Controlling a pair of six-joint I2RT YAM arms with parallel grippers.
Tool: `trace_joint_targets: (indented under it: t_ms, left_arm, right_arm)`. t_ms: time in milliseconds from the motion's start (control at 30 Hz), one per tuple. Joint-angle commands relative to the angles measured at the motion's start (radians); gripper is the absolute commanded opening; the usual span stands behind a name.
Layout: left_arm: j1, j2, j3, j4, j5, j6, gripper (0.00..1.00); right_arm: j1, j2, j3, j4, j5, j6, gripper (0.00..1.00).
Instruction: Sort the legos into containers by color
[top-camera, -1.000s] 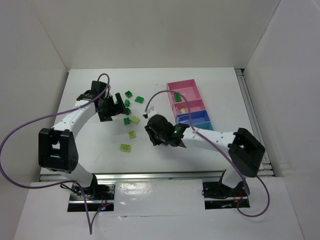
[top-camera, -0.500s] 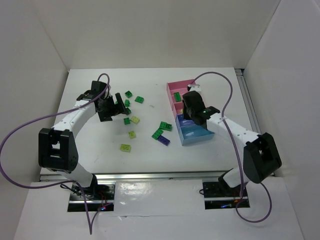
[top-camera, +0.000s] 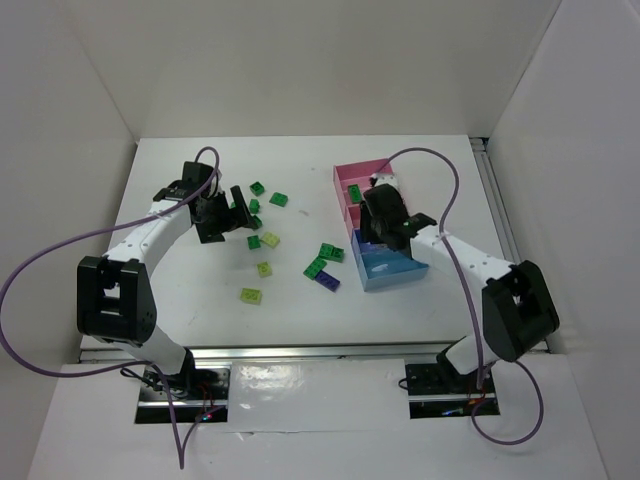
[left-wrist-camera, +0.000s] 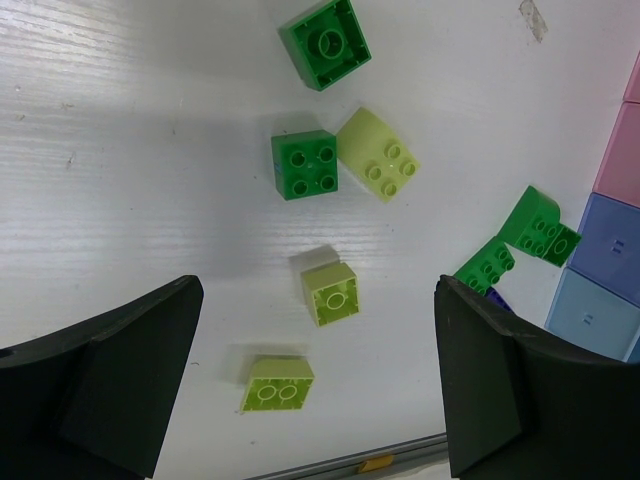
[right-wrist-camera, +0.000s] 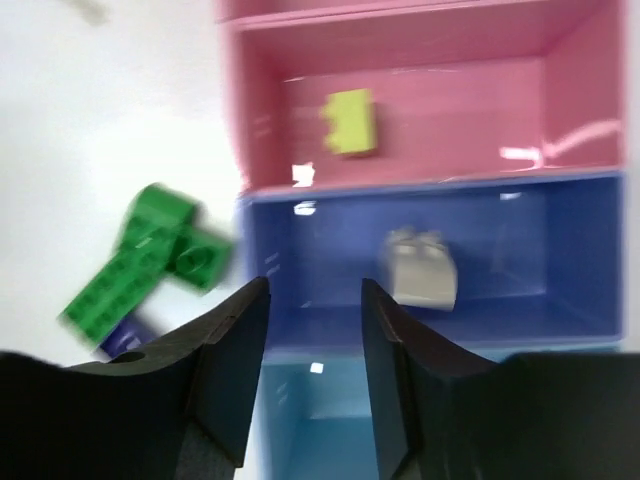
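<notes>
Nearest on table (top-camera: 190, 320): one lime brick (top-camera: 250, 295), alone. Just past it, a second lime brick (top-camera: 264, 268). Right of these: purple brick (top-camera: 328, 282) touching a green cluster (top-camera: 326, 257), just beside the bins (top-camera: 395, 268) but outside them.

Bin row on right side, near to far:
- light-blue bin (right-wrist-camera: 320, 420) nearest
- blue bin (right-wrist-camera: 320, 250), cream brick (right-wrist-camera: 420, 268) inside
- pink bin (right-wrist-camera: 450, 110), yellow-green brick (right-wrist-camera: 350, 122) inside
- far pink bin (top-camera: 347, 176), one binned green brick (top-camera: 354, 193) inside

Right gripper (right-wrist-camera: 312, 295) over blue bin, released, fingers apart, nothing between. Right wrist view blurred.

Mid-table: dark green brick (left-wrist-camera: 304, 165) touching pale lime brick (left-wrist-camera: 378, 155), side by side. Left gripper (top-camera: 228, 212) just left of that pair, above table, fingers (left-wrist-camera: 120, 380) spread wide, released, empty.

Farther back: far green brick (top-camera: 258, 188) and another green brick (top-camera: 278, 199), near each other, not touching, loose on table.
</notes>
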Motion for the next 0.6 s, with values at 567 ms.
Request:
trace_joint_targets:
  t_ms: [567]
  left_arm:
    - [-0.005, 0.005, 0.012, 0.0, -0.014, 0.026, 1.0]
  right_arm:
    - [0.276, 0.194, -0.019, 0.089, -0.239, -0.151, 0.75]
